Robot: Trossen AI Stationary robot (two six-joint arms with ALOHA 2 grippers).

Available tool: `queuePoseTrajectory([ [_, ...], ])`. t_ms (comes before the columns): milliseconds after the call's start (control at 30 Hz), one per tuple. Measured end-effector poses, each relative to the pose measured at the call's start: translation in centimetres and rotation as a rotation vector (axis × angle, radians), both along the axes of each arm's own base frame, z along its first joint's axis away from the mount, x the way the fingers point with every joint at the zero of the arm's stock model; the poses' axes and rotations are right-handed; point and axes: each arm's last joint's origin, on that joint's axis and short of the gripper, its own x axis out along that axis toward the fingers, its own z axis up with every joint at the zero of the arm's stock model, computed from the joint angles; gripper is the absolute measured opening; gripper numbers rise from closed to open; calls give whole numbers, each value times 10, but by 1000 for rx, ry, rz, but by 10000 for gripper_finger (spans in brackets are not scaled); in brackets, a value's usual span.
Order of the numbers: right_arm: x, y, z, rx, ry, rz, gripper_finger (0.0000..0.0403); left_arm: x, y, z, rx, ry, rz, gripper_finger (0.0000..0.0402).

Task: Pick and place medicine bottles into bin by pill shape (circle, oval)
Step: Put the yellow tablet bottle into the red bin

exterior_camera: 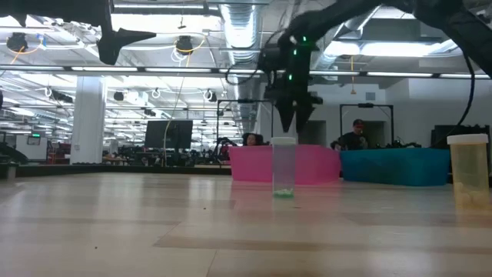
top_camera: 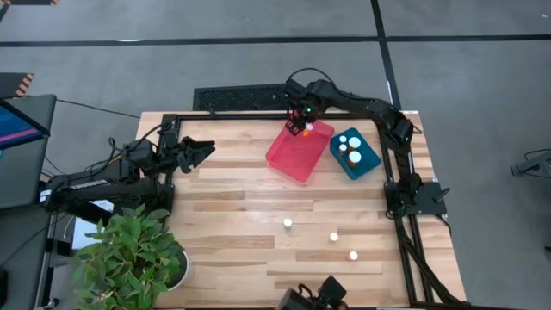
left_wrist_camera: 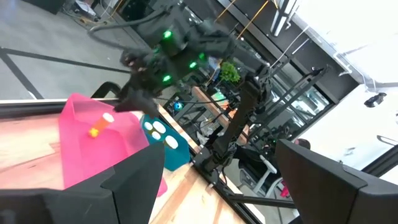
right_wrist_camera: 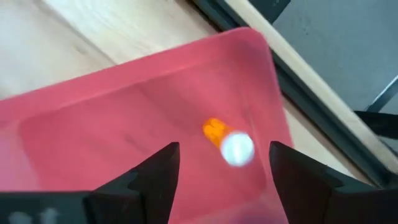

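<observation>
Right gripper: over the far corner of the pink bin, fingers spread, nothing between them, touching nothing visible.
Right fingers: wide apart in the right wrist view, the bin floor showing in the gap.
Dropped bottle: orange body, white cap, blurred, inside the pink bin near its far corner, clear of both fingers. Whether it lies on the floor or is in the air cannot be told.
Left gripper: parked over the table's left side, well apart from both bins, fingers spread, empty.
Pink bin contents: only that one orange bottle seen.
Blue bin: just beside the pink bin, toward the right arm's base; four white-capped bottles inside, caps up.
Loose bottles: three white caps on the near table, well apart from the bins, spaced in a slanted row.
Low view: one clear bottle upright in front of the pink bin, another at the right edge.
</observation>
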Motion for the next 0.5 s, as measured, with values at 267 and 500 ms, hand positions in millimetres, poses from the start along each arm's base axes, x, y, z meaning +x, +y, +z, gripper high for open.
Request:
queuePoseTrajectory([
  [267,-12,81,79,92,128,184,255,0,0,0,1,0,-11,300],
  [500,-61,211,134,73,-53,272,255,0,-1,0,2,1,-19,300],
])
